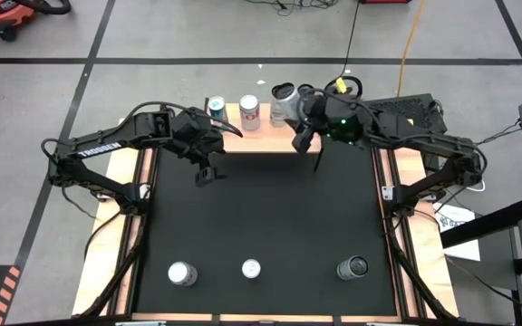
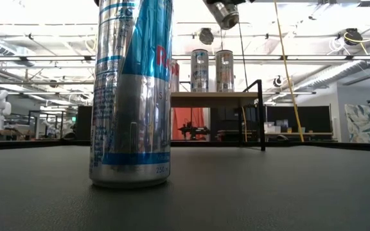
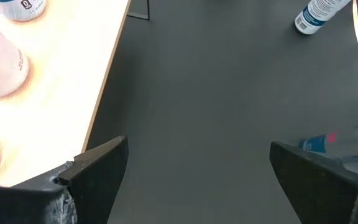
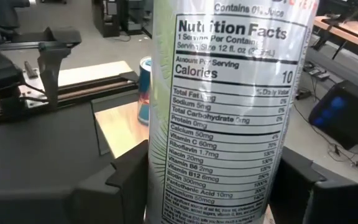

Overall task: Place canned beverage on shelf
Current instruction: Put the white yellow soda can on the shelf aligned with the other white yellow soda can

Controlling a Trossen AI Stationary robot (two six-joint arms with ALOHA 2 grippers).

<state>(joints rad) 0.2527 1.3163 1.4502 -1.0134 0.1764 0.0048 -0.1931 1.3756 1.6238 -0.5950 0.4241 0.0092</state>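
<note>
The right gripper [image 1: 290,101] is clamped on a silver can [image 1: 284,98], holding it tilted above the right end of the shelf [image 1: 270,138] at the table's far edge. This looks like the placing step: next the can must be brought upright, lowered onto the bare pale wood beside the three cans [image 1: 234,110] already standing there, then let go. The held can shows a nutrition label (white on silver). The left gripper [image 1: 208,167] hangs with its fingers apart over the black mat [image 1: 261,217], near the shelf's left end.

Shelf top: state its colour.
Pale, light wood shelf top; the left wrist view shows it best.
</note>
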